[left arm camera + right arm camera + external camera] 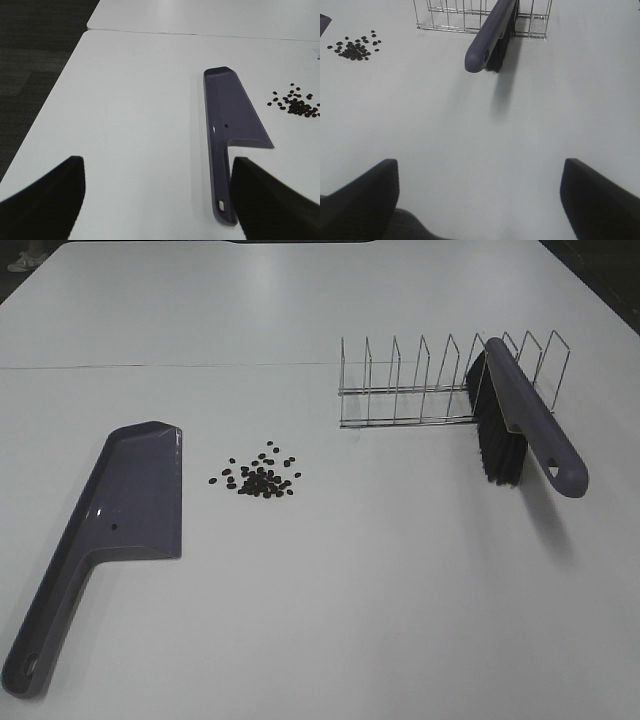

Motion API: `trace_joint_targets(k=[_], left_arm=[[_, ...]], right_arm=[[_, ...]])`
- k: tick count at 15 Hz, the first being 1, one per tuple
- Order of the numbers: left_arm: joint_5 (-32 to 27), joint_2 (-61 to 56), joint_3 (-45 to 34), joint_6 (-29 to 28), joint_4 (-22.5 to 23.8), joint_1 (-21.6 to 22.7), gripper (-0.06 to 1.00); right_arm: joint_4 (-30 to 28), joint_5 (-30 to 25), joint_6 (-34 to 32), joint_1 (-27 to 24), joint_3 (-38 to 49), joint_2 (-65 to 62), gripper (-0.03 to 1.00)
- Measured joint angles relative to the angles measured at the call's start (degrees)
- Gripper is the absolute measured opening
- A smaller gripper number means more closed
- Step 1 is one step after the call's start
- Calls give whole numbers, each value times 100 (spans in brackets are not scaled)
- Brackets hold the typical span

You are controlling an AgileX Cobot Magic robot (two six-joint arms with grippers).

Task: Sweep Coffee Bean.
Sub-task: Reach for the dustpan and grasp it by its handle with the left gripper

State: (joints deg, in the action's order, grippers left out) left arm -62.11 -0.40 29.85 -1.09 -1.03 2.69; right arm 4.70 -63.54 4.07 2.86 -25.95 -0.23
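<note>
- Plainly, neither arm holds anything; the left gripper (157,160) has its fingers (45,200) spread wide with only bare table (130,125) and the dustpan's handle in view between them, and the right gripper (479,161) stands just as wide, nothing between its own fingers (362,200).
- The coffee bean (258,476) lies as a loose cluster of small dark ovals, flat on the table; from the left fingers it is ahead and off toward the right arm's side, beyond the dustpan; from the right fingers it is ahead and off toward the left arm's side, well apart.
- The dustpan (232,115) lies flat, its long axis running almost straight away from the left fingers; the handle end (the one with the hanging hole) is just beside one finger, and the broad pan end is near the beans.
- The brush (492,32) leans in the wire rack (450,15), bristles down; its handle juts out of the rack toward the right fingers, its long axis close to the line of reach, only slightly slanted.
- Judging from this, no sweeping is done yet; the right arm is the nearer one to the brush and would reach straight ahead, closing across the handle's width; the left arm is nearer the dustpan.
</note>
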Motion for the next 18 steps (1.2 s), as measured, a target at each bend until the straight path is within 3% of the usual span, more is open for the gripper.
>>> trace_joint_targets(k=[18], left_arm=[[0, 0, 0, 0, 0, 0, 73]], right_arm=[[0, 0, 0, 0, 0, 0, 75]])
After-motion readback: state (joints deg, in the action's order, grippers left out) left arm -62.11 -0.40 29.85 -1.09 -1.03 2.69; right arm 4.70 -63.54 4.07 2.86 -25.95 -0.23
